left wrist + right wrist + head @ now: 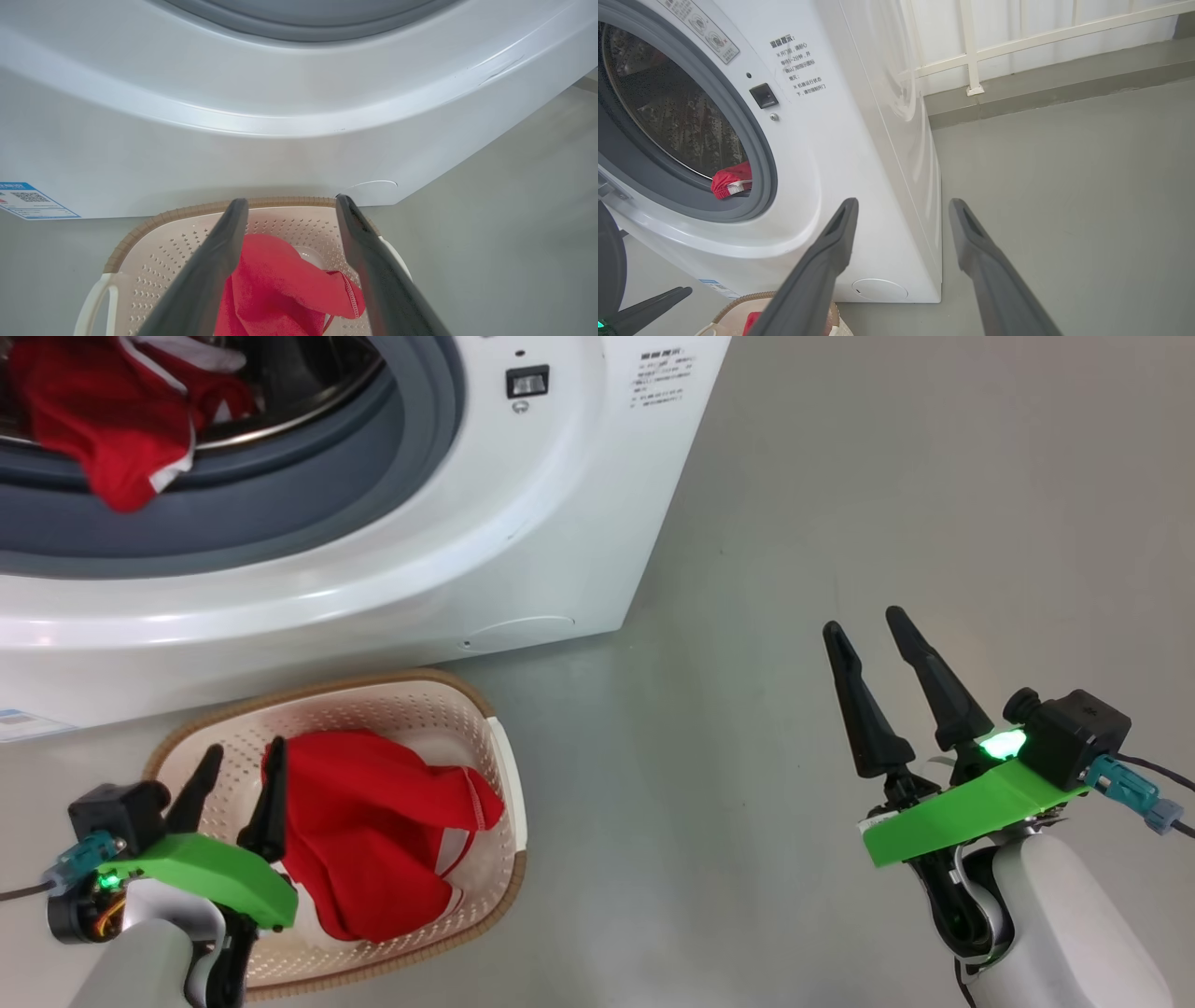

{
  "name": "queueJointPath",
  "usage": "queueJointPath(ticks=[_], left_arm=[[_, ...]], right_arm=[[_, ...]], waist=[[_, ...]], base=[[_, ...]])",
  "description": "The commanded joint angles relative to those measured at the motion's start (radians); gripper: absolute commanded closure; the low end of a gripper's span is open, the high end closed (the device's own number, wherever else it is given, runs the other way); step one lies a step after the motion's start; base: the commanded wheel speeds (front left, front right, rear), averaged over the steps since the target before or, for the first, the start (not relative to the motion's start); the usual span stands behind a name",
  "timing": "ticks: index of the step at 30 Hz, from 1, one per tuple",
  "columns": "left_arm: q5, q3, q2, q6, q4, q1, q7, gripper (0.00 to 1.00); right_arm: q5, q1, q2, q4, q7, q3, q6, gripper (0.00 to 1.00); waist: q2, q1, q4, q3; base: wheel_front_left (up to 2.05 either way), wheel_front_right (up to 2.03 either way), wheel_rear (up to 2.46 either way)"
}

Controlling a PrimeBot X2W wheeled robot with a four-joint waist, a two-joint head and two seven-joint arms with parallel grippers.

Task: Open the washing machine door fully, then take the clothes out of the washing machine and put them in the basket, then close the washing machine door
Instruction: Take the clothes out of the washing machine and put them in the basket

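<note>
We see the washing machine [523, 523] at eleven o'clock in the head view, with the mouth of its drum [299, 373] uncovered inside the grey gasket [280, 513]. One red garment [103, 420] lies in the drum and droops over the steel lip onto the gasket.

The basket [392, 705] stands on the grey floor [840, 476] at seven o'clock, just in front of the washing machine. A second red garment [373, 831] with white trim lies heaped inside it, toward its three o'clock side.

Our left fingers [271, 798] hang over the basket's nine o'clock side, spread apart and clamped on nothing. The inner one sits at the edge of the heap, and we cannot tell whether it touches. In the left wrist view the cloth shows below and between the two fingers.

Our right fingers [864, 709] stand at three o'clock over the floor, well apart from the basket, spread wide and empty. A small blue label [19, 723] marks the washing machine's lower corner at nine o'clock.
</note>
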State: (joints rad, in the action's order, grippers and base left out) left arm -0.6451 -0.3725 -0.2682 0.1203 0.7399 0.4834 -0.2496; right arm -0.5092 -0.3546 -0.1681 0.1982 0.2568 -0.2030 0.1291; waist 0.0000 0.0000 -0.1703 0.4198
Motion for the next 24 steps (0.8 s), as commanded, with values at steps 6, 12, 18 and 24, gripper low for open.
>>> queueJointPath(ticks=[6,12,18,24], left_arm=[[0.053,0.093,-0.03,-0.025,-0.167,-0.079,-0.012,0.0],[0.074,0.138,-0.031,-0.05,-0.287,-0.142,-0.012,0.0],[0.08,0.154,-0.035,-0.075,-0.393,-0.203,-0.012,0.0],[0.075,0.159,-0.042,-0.101,-0.479,-0.254,-0.003,0.0]], right_arm=[[-0.008,0.025,-0.012,-0.015,0.005,-0.019,0.002,0.0],[-0.012,0.039,-0.018,-0.009,0.005,-0.026,0.002,0.0],[-0.018,0.056,-0.026,-0.002,0.005,-0.025,0.002,0.0],[-0.02,0.075,-0.035,0.003,0.005,-0.026,0.002,0.0]], waist=[[0.0,0.0,0.018,-0.042],[0.0,0.0,0.023,-0.082],[0.0,0.0,0.032,-0.126],[0.0,0.0,0.048,-0.178]], base=[[0.0,0.0,0.0],[0.0,0.0,0.0],[0.0,0.0,0.0],[0.0,0.0,0.0]])
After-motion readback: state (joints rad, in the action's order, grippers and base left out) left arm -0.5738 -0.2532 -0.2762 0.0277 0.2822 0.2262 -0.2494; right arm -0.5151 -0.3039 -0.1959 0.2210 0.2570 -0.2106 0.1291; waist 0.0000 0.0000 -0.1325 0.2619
